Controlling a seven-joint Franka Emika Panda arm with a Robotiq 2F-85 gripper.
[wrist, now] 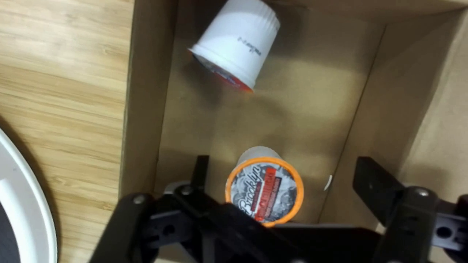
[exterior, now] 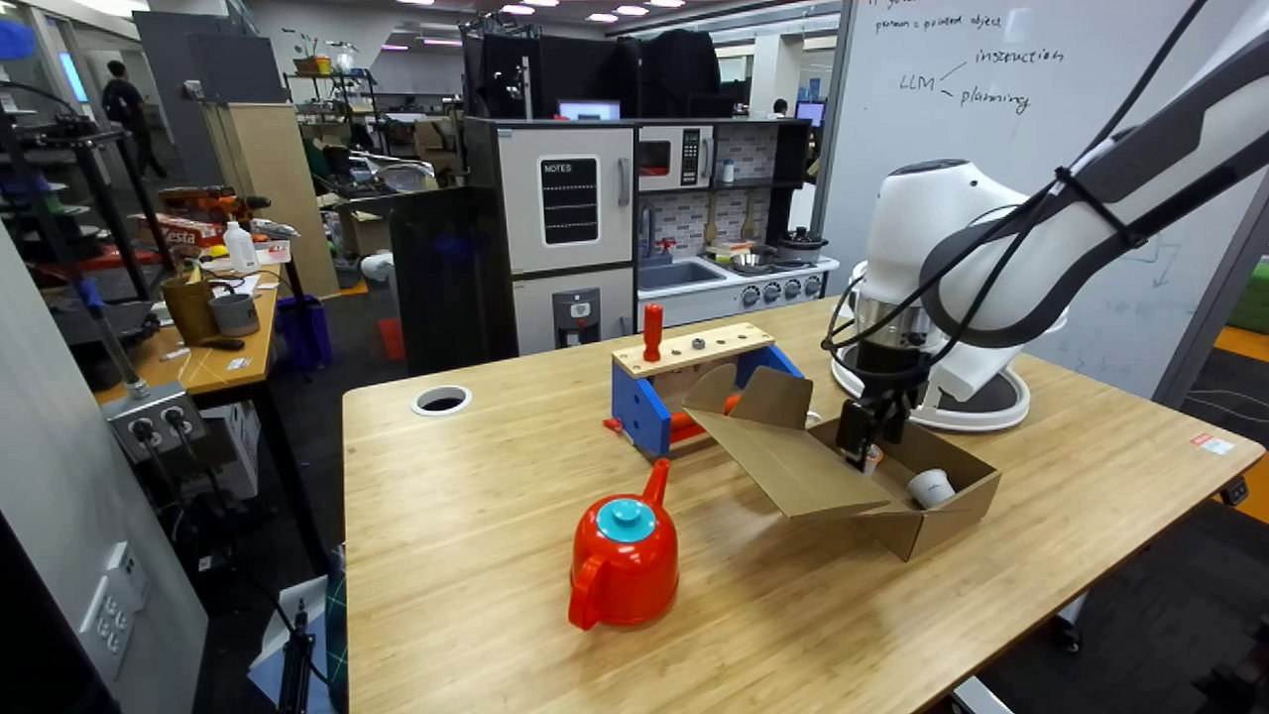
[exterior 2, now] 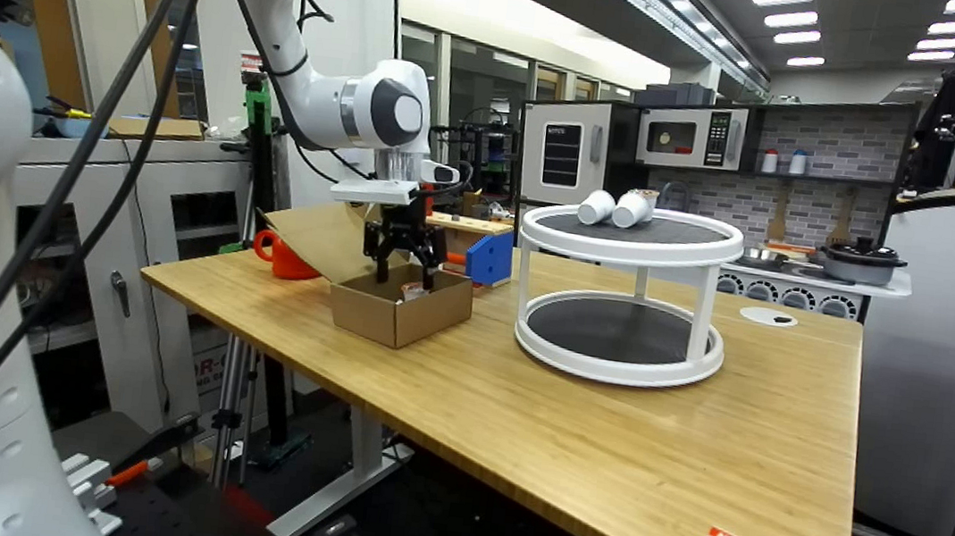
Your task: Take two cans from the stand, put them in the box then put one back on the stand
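Near one stand (exterior 2: 630, 252), inside one box (exterior 2: 433, 317), two cans (wrist: 239, 45) (wrist: 264, 190) by one tool (exterior 2: 405, 284), its jaws wide apart.

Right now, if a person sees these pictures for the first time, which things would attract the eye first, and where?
Probably the bright red kettle with its turquoise lid, standing on the table. Next, perhaps the large white stand, with white cans on its upper tier. Then the open gripper, pointing down over the cardboard box, which holds two cans.
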